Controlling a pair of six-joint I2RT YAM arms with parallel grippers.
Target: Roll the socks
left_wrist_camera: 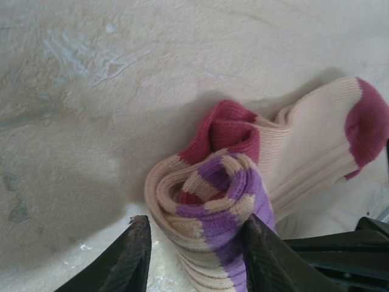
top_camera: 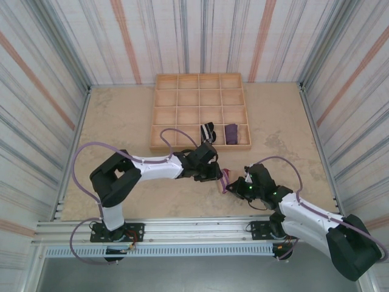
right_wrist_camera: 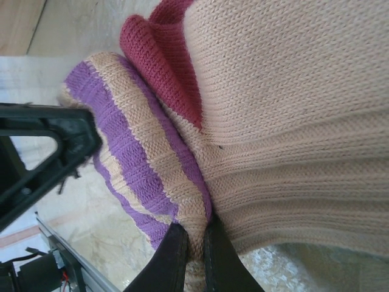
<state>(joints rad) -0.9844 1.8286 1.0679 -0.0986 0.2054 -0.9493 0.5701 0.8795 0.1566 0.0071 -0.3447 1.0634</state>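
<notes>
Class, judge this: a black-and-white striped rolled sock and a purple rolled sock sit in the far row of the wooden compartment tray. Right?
No. The black-and-white striped rolled sock and the purple rolled sock sit in the near row of the wooden compartment tray, the lowest row in the top external view.

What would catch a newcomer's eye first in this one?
The half-rolled beige sock with maroon and purple-striped parts, mid-table: the left end effector straddles its roll, the right end effector pinches its fabric. Farther back, a wooden grid tray holds a rolled striped sock and a purple sock in its near row.
</notes>
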